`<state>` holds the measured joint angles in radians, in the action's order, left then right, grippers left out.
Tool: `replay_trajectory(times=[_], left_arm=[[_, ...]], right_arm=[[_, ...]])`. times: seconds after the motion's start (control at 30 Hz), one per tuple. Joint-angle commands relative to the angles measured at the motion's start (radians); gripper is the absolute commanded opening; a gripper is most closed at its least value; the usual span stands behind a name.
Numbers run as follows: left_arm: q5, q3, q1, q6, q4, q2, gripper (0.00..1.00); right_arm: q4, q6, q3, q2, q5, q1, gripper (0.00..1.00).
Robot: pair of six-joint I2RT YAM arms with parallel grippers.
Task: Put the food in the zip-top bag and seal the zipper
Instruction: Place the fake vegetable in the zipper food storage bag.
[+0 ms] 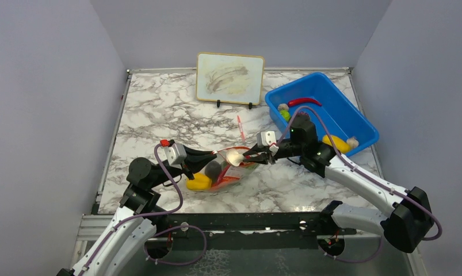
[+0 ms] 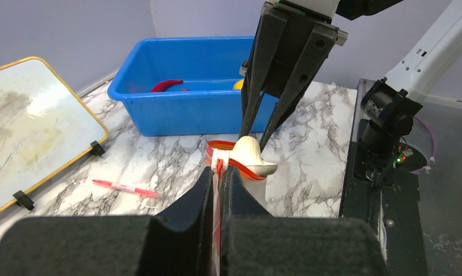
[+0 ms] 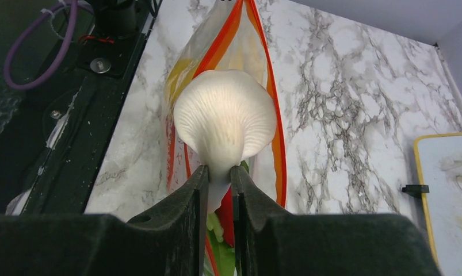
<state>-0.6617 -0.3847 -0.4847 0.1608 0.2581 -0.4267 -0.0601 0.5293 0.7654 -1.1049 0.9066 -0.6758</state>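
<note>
- My right gripper (image 3: 220,171) pinches the white mushroom (image 3: 225,118) by its stem, with the cap at the open mouth of the zip-top bag (image 3: 194,57).
- My left gripper (image 2: 218,175) is clamped tight on the bag's mouth edge, the red-orange zipper (image 2: 217,143) caught between its fingers, above the marble table (image 1: 159,109).
- A yellow pepper (image 1: 198,182) sits at the bag's lower end; inside or beside, I cannot tell.
- A red chili (image 1: 303,102) lies in the blue bin (image 1: 343,115).

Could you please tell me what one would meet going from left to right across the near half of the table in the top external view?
yellow pepper → white mushroom → right claw → blue bin
</note>
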Motion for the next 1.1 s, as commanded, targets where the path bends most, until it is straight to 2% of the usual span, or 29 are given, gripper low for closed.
replay_trajectory(times=[0.0, 0.23, 0.43, 0.77, 1.07], left_arm=[[0.007, -0.012, -0.003, -0.012, 0.022, 0.002, 0.0], [-0.007, -0.011, -0.003, -0.011, 0.024, 0.0, 0.0], [-0.018, -0.01, -0.003, -0.01, 0.03, -0.003, 0.0], [-0.021, -0.011, -0.003, -0.009, 0.034, -0.004, 0.0], [-0.017, -0.011, -0.003, -0.012, 0.033, -0.004, 0.0]], right_arm=[[-0.016, 0.022, 0.044, -0.038, -0.012, -0.025, 0.19], [0.016, -0.04, 0.094, -0.092, -0.094, -0.04, 0.19], [0.073, -0.079, 0.096, -0.098, -0.103, -0.052, 0.19], [0.061, -0.077, 0.126, -0.191, -0.143, -0.137, 0.2], [0.064, -0.058, 0.158, -0.263, -0.119, -0.2, 0.21]])
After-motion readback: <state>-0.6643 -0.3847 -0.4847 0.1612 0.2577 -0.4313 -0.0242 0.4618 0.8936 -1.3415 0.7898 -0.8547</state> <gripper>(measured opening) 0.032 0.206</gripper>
